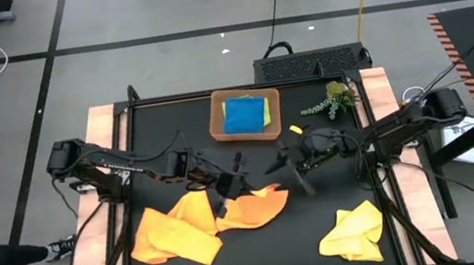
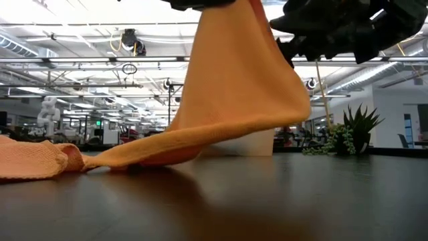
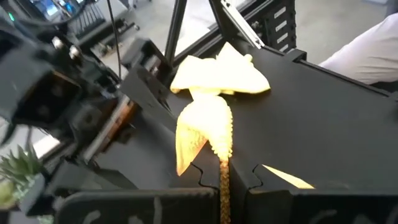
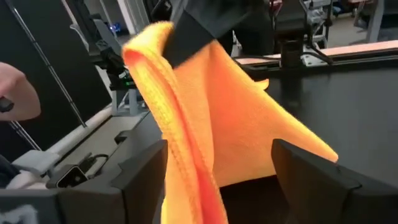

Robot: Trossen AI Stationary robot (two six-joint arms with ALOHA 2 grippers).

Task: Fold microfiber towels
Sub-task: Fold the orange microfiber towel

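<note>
Black surface under open lab space; brown tray at its far edge holds a folded blue towel. Orange towel lies nearer than the tray, one corner lifted off the surface. Left gripper has its fingers clamped on that raised edge. Right gripper, just beside it, faces the hanging cloth with fingers spread wide, holding nothing. Yellow towel sits crumpled, well apart from the tray. Step judged: starting the orange fold; next, right gripper must catch a second corner.

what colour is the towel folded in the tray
Blue towel, with a bit of lime green beside it; clearest in the high view.
</note>
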